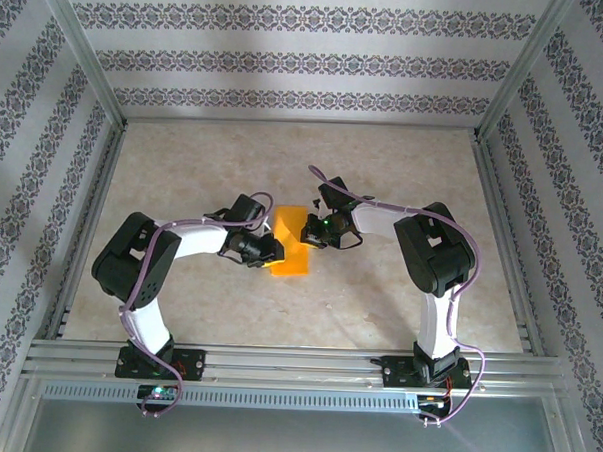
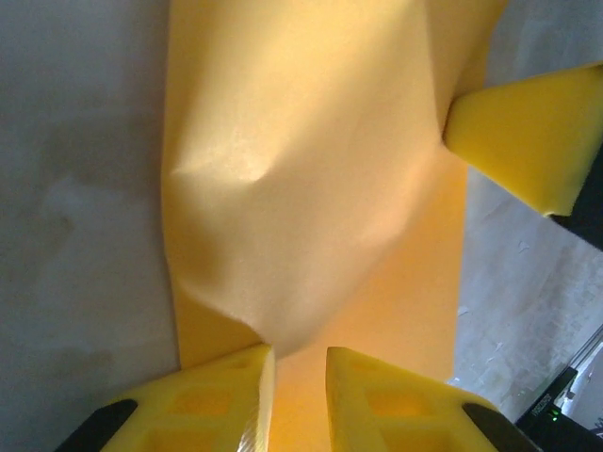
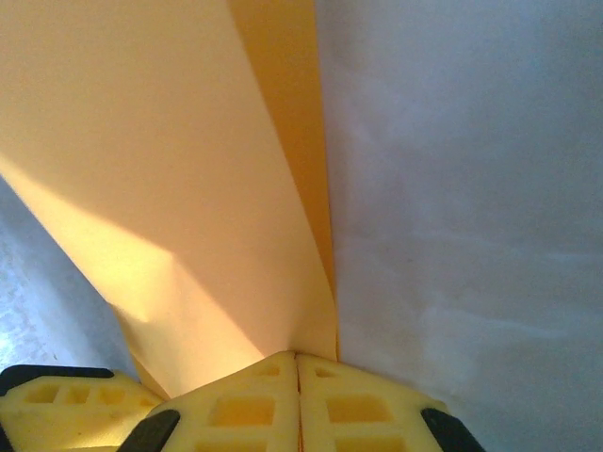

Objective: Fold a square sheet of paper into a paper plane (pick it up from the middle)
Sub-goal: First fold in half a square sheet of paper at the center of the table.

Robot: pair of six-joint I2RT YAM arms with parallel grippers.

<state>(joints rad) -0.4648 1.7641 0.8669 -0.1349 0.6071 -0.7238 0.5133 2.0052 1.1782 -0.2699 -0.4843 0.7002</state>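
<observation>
Two grippers, one sheet

Mid-table (image 1: pixel 398 310): sheet (image 1: pixel 292 248), long axis near-to-far, flanked by arms (image 1: pixel 196 243) bent inward, both equally near. At its right edge, right gripper (image 3: pixel 297 367), clamped fully shut on it. At its left edge, left gripper (image 2: pixel 300 363), fingers (image 2: pixel 217 405) a slit apart over the paper; grip unclear.

We see the square sheet of paper (image 1: pixel 291 254) on the counter (image 1: pixel 404 170), between the left fingers (image 1: pixel 271 251) on its left and the right fingers (image 1: pixel 314 231) on its right.
</observation>
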